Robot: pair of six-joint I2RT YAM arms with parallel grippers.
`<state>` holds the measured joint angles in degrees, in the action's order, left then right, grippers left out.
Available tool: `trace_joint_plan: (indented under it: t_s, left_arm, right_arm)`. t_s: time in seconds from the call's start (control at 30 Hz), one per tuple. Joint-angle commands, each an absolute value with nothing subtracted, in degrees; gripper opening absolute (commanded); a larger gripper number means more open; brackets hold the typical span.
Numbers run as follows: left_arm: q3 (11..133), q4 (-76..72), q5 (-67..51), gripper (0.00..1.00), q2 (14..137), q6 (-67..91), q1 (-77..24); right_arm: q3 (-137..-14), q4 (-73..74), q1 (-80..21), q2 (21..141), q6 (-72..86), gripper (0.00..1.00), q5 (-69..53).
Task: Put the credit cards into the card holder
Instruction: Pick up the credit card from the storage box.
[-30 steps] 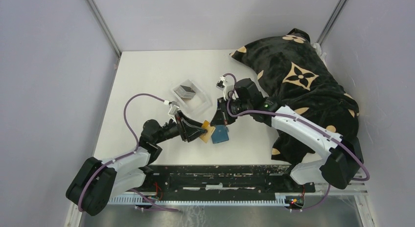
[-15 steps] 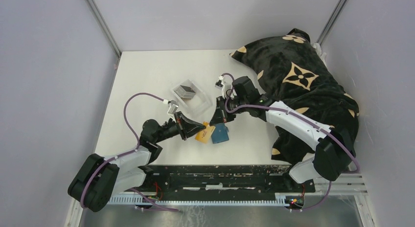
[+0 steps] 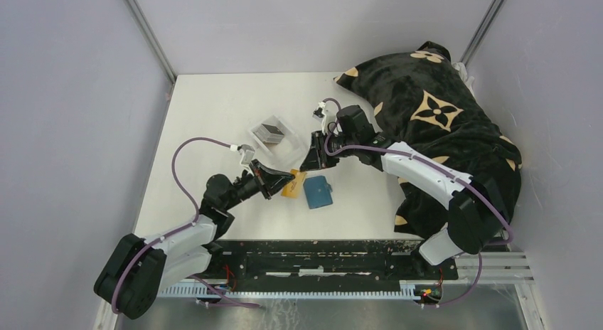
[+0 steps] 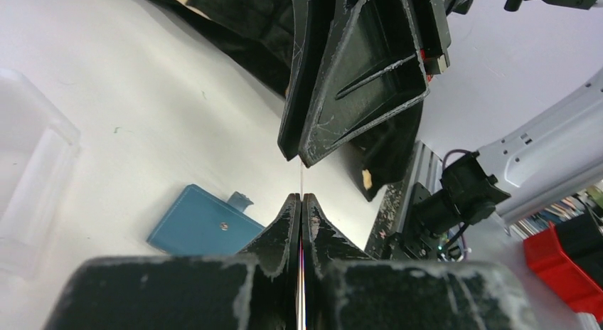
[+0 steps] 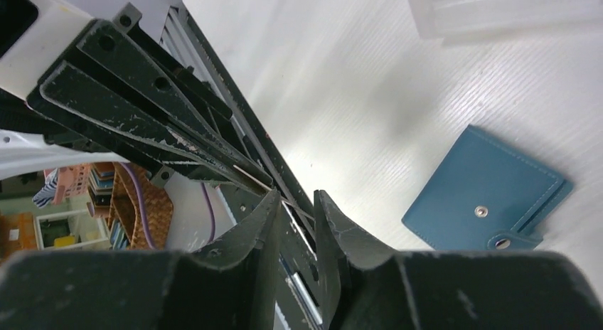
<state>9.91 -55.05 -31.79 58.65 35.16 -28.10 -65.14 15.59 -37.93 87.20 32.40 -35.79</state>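
Note:
My left gripper (image 3: 281, 181) (image 4: 301, 198) is shut on a tan credit card (image 3: 294, 186), which shows edge-on as a thin line (image 4: 301, 179) between its fingers. My right gripper (image 3: 310, 166) (image 5: 294, 199) hovers at the card's far end with a gap between its jaws, so it stands open. The teal card holder (image 3: 318, 193) (image 4: 196, 224) (image 5: 484, 195) lies closed and flat on the table just right of the card, its snap tab showing. More credit cards (image 3: 270, 131) sit stacked in a clear tray.
The clear plastic tray (image 3: 285, 151) lies behind the two grippers. A bulky black cushion with tan flower marks (image 3: 434, 109) fills the table's right side, under the right arm. The black base rail (image 3: 320, 248) runs along the near edge.
The left gripper has closed on the tan card. The right gripper has opened and shifted a little, staying at the card's far end.

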Motion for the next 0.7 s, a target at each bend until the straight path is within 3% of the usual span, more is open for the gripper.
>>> trace_joint_plan:
  t_s: [0.0, 0.67]
  left_arm:
    - [10.11, -53.32, -26.26, 0.03, 56.65, 31.81, -28.44]
    - [8.84, -51.41, -8.09, 0.03, 55.05, 35.73, -28.60]
  right_arm:
    - [-68.74, 9.82, -37.22, 87.96, 32.90, 0.31, -33.31]
    - [-68.90, 6.71, -36.40, 86.35, 31.25, 0.46, -22.98]
